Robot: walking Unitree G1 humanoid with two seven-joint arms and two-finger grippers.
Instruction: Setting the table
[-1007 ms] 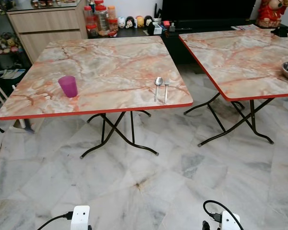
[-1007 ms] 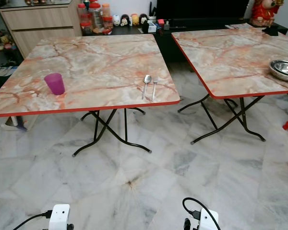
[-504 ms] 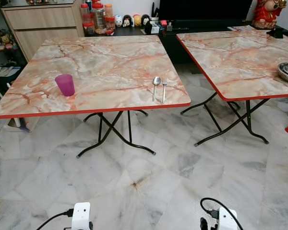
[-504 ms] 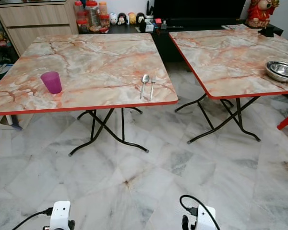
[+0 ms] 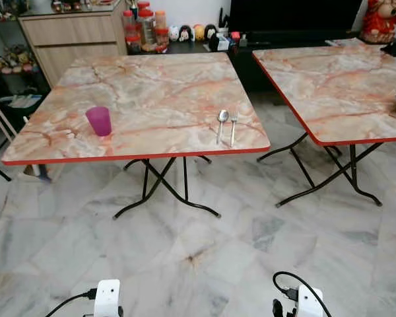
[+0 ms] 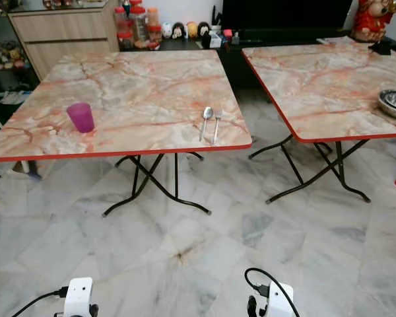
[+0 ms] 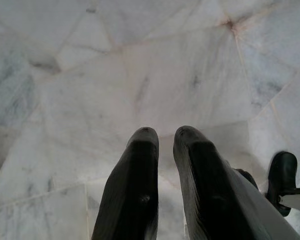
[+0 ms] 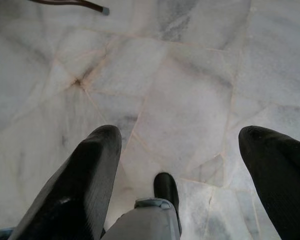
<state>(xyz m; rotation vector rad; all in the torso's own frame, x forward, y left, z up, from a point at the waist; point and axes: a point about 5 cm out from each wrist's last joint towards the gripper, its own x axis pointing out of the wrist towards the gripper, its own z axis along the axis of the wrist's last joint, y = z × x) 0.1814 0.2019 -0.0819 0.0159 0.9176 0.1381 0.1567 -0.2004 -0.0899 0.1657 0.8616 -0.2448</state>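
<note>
The robot stands back from two marble-patterned folding tables on a pale marble floor (image 5: 198,251), both arms hanging low and idle.

Left gripper (image 7: 165,145): fingers nearly together, a narrow gap between them, holding nothing, pointed at the floor. Right gripper (image 8: 185,150): fingers spread wide apart, empty, also over the floor.

Near table (image 5: 152,79): a purple cup (image 5: 99,121) stands upright toward its left front. A spoon (image 5: 222,125) and a fork (image 5: 233,128) lie side by side, just apart, near the right front edge. No plate or bowl sits with them.

Second table (image 6: 317,72), to the right: two nested metal bowls rest near its front edge at the right of the view, well apart from the cutlery. They look empty, though at this angle that is not certain.

Assessment: the setting is partly done. Cutlery and cup are out, but the cup is well apart from the spoon and fork. The bowls probably need fetching to the near table, and the cup brought closer to the place.
</note>
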